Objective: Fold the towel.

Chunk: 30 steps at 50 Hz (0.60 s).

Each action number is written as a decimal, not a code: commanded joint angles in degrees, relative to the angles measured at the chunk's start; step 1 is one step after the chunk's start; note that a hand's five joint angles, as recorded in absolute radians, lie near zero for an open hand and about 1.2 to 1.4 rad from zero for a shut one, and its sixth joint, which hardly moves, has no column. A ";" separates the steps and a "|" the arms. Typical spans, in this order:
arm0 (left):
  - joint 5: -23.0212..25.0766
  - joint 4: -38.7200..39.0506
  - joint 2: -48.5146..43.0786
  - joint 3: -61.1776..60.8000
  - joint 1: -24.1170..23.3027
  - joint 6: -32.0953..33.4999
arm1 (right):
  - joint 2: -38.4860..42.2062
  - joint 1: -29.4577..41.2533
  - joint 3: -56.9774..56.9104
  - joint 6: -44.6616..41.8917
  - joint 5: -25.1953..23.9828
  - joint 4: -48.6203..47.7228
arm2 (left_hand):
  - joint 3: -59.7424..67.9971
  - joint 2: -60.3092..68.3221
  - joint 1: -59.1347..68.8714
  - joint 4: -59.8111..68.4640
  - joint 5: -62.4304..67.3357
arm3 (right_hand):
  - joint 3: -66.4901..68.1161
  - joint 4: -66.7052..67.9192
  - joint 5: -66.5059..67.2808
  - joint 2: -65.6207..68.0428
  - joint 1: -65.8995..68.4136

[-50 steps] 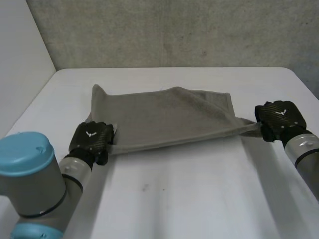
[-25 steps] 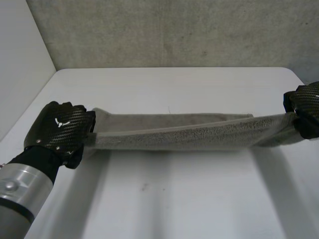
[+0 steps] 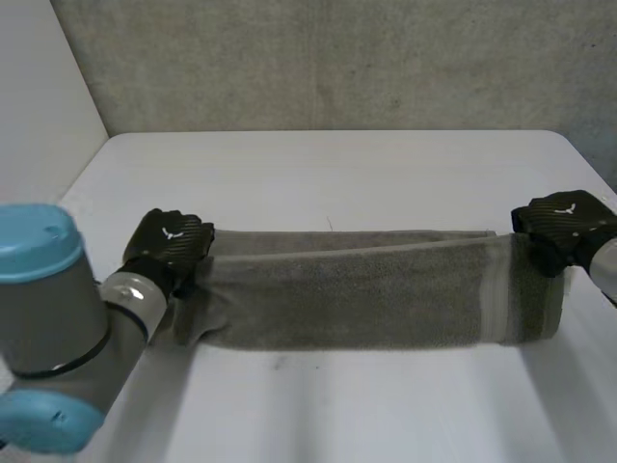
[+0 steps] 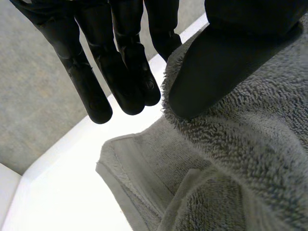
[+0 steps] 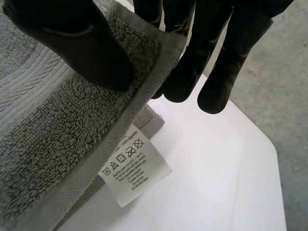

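A grey towel (image 3: pixel 357 289) hangs from my two raised hands, its lower part on the white table (image 3: pixel 366 169). My left hand (image 3: pixel 169 246) is at the towel's left end. In the left wrist view its thumb (image 4: pixel 216 62) presses the towel (image 4: pixel 250 159) edge against the fingers (image 4: pixel 120 72). My right hand (image 3: pixel 564 227) holds the towel's right end. In the right wrist view its thumb (image 5: pixel 72 43) pinches the hemmed edge of the towel (image 5: pixel 53 139) against the fingers (image 5: pixel 211 62), and a white care label (image 5: pixel 134 166) hangs below.
A grey wall (image 3: pixel 337 63) stands behind the table's far edge. Bare tabletop stretches in front of and behind the towel. My left arm's blue-capped joint (image 3: pixel 43 318) fills the near left corner.
Both hands lifted the near edge of the flat towel, drew the towel nearer, and still hold that edge up above the table. The towel now hangs from the held edge, not yet laid down in a fold.
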 commanded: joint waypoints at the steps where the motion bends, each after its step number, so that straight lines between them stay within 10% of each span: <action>1: 0.10 0.61 -3.30 3.18 0.10 -0.05 | 1.55 1.44 -1.11 0.09 1.60 -3.11 | 10.24 10.23 11.24 10.15 10.75 | 3.76 3.11 3.13 3.77 3.76; 23: -0.07 -10.64 5.93 -2.62 -6.66 -0.93 | -1.87 1.00 3.72 0.88 1.08 -6.19 | 10.24 10.23 11.24 10.15 10.75 | 3.76 3.11 3.13 3.77 3.76; 27: 0.63 -13.27 7.07 -4.29 -11.92 -0.49 | -2.50 0.91 5.04 0.97 0.90 -6.54 | -52.09 -52.09 -51.08 -52.17 -51.57 | 3.76 3.11 3.13 3.77 3.76; 30: 0.63 -13.27 7.51 -3.51 -12.55 -0.40 | -2.50 1.00 5.40 0.97 0.90 -6.72 | -58.36 -58.37 -57.36 -58.45 -57.85 | 3.76 3.11 3.13 3.77 3.76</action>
